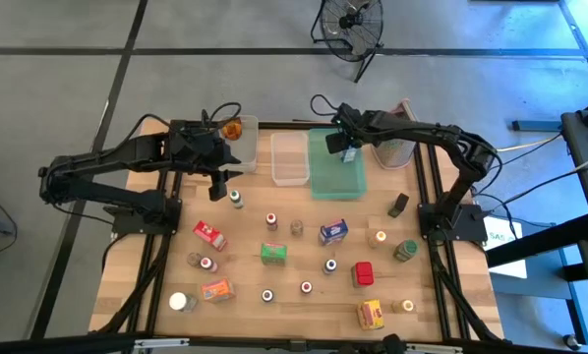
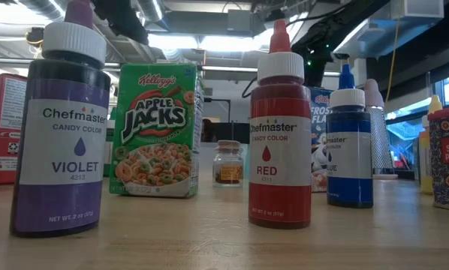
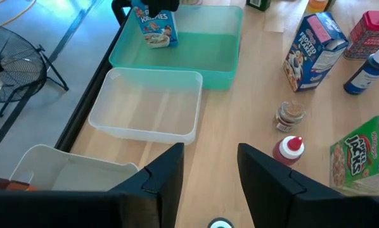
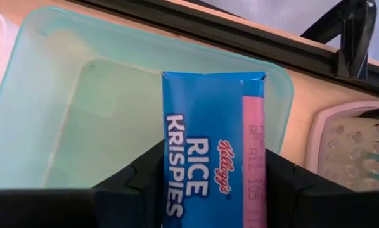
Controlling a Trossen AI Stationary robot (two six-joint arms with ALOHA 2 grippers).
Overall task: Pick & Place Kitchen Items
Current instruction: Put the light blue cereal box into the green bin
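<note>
Above green tray [image 4: 44,95], Rice Krispies box [image 4: 208,158] upright

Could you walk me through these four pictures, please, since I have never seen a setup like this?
It is a robot with two dark arms at a wooden table, each ending in a two-finger gripper. One picture looks straight down on everything, one looks level across the tabletop, and two come from cameras on the arms' wrists.

Small groceries are spread over the table: a violet colouring bottle, a red one, an Apple Jacks box, little jars and packets. At the far edge stand clear bins and a green tray.

The right gripper is shut on a Rice Krispies box, above the green tray. The left gripper hangs open and empty over the table near the clear bins.
</note>
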